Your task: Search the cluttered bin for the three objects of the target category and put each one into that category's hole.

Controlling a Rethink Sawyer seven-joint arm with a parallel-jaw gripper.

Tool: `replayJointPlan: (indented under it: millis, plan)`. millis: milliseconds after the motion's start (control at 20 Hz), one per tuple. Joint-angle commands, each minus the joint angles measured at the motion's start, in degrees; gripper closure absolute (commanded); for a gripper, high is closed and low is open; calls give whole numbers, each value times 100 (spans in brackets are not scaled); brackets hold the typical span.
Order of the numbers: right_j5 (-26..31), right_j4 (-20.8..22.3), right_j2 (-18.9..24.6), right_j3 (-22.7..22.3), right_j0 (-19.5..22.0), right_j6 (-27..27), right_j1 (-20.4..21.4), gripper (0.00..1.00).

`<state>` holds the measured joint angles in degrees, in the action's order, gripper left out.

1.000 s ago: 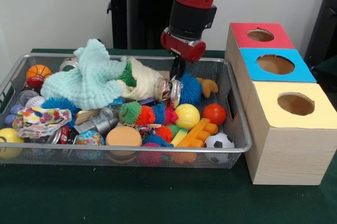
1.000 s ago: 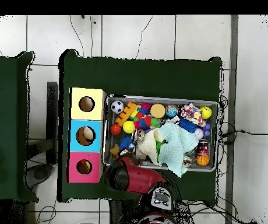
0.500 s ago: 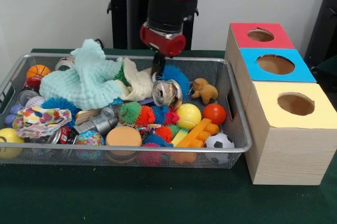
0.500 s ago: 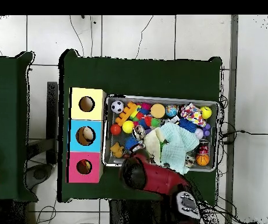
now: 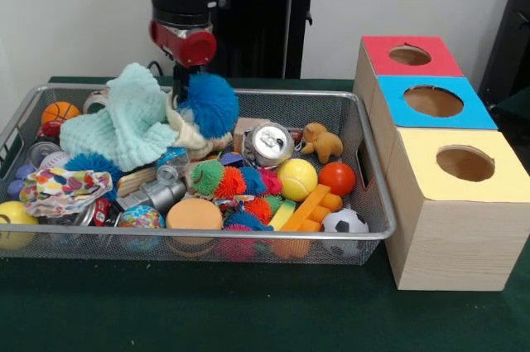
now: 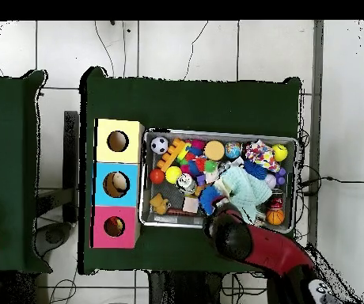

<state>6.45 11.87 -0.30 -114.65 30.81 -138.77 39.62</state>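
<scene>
blue spiky ball [image 5: 209,102] is clamped in my gripper [image 5: 184,87], raised above the wire-mesh bin [image 5: 364,171], beside the mint cloth [image 5: 124,124].

We see a fuzzy blue spiky ball [image 5: 209,103] at the jaws, soft knitted mint cloth [image 5: 124,124] beside them, shiny crushed metal can [image 5: 272,143] below, wire-mesh bin [image 5: 364,195], matt wood-grain boxes [image 5: 431,244].
</scene>
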Motion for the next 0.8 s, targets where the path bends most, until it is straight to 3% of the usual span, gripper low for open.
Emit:
replayJointPlan:
  millis: [50, 550, 800]
  plan:
    - [762, 479, 1017, 230, 403, 848, 387, 100]
    - [819, 707, 1112, 241, 437, 569, 424, 100]
    - [668, 1057, 799, 409, 133, 517, 450, 100]
